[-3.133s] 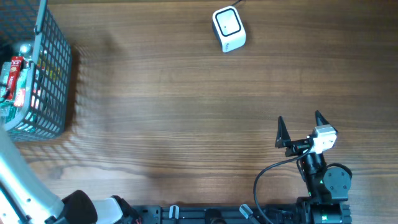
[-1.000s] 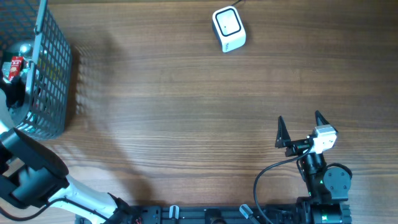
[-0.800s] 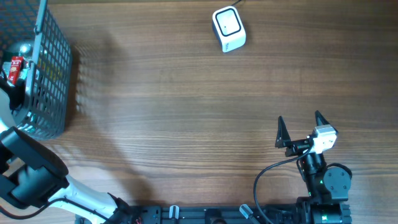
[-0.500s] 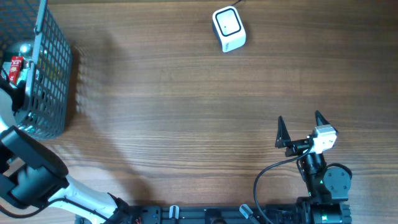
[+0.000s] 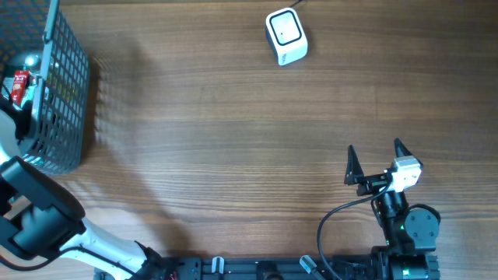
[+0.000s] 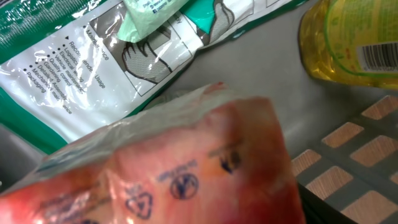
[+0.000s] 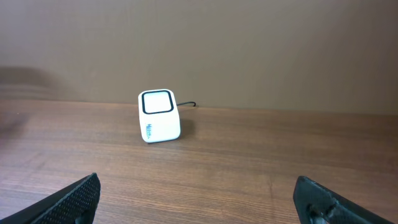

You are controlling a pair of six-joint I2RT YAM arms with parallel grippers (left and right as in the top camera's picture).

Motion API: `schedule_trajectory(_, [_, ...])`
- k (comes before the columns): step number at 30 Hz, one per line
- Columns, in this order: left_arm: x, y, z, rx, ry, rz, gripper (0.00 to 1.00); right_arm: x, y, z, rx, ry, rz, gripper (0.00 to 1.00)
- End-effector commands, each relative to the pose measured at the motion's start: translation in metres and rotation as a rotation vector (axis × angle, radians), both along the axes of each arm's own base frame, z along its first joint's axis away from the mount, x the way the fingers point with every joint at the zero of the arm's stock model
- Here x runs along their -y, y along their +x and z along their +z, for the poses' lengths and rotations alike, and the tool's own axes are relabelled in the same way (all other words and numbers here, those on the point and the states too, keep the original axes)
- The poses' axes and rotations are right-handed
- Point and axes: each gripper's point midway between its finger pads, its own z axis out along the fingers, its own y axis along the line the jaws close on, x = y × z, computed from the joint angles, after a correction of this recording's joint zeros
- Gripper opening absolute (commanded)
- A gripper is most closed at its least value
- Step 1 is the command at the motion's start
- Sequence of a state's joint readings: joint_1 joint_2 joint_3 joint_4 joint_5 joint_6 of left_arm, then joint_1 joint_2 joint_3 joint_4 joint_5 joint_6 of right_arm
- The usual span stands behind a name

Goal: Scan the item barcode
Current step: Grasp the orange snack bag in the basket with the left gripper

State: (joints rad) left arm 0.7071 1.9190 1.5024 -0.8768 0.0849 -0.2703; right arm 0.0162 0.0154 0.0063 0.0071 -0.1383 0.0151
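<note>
Two arms work at a wooden worktop (image 5: 233, 155). The left arm (image 5: 35, 214) reaches from the near left corner up into a dark wire basket (image 5: 66, 93) standing at the far left corner. The left pincer is partly open, but I cannot tell whether it is closing or clenched on anything.

The left wrist camera is pressed close over the basket's contents. A red packet (image 6: 186, 168) in clear, glossy film fills the lower half of that view, with small printed symbols on its face. Behind it lies a white-and-green pouch (image 6: 81, 68) with black print, and at the upper right a yellow bottle (image 6: 348, 43) carries a barcode label (image 6: 379, 57). The grid of the basket's side wall shows at the lower right, wood visible through its openings.

The white scanner (image 5: 286, 35) sits near the middle of the worktop's far edge, its cable running off behind it, well apart from the basket.

The right gripper (image 5: 374, 146) rests near the near right corner, jaws spread wide and holding nothing, facing the scanner.
</note>
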Motion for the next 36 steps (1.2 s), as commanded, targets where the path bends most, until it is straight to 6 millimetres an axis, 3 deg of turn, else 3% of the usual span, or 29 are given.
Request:
schedule_trajectory(1, [0.003, -0.003, -0.015, -0.023, -0.030, 0.000, 0.68, -0.003, -0.001, 0.002, 0.006, 0.012, 0.019, 1.00])
schedule_trajectory(9, [0.001, -0.002, -0.013, -0.019, -0.027, 0.002, 0.55, -0.003, -0.001, 0.002, 0.007, 0.012, 0.019, 1.00])
schedule_trajectory(14, [-0.009, -0.001, 0.015, 0.035, 0.019, 0.019, 0.52, -0.003, -0.001, 0.002, 0.007, 0.012, 0.019, 1.00])
schedule_trajectory(17, [-0.017, 0.001, 0.049, 0.099, 0.073, 0.029, 0.51, -0.004, -0.001, 0.002, 0.007, 0.011, 0.019, 1.00])
schedule_trajectory(25, [-0.022, 0.001, 0.174, 0.331, 0.277, 0.040, 0.54, -0.004, -0.001, 0.002, 0.007, 0.012, 0.019, 1.00])
schedule_trajectory(29, [-0.004, -0.004, 0.238, 0.487, 0.333, 0.029, 0.54, -0.004, -0.001, 0.002, 0.007, 0.012, 0.019, 1.00])
schedule_trajectory(34, [0.032, -0.013, 0.295, 0.635, 0.384, -0.014, 0.53, -0.004, -0.001, 0.002, 0.007, 0.012, 0.019, 1.00])
schedule_trajectory(36, [0.048, -0.014, 0.306, 0.663, 0.392, -0.046, 0.53, -0.004, -0.001, 0.002, 0.007, 0.012, 0.019, 1.00])
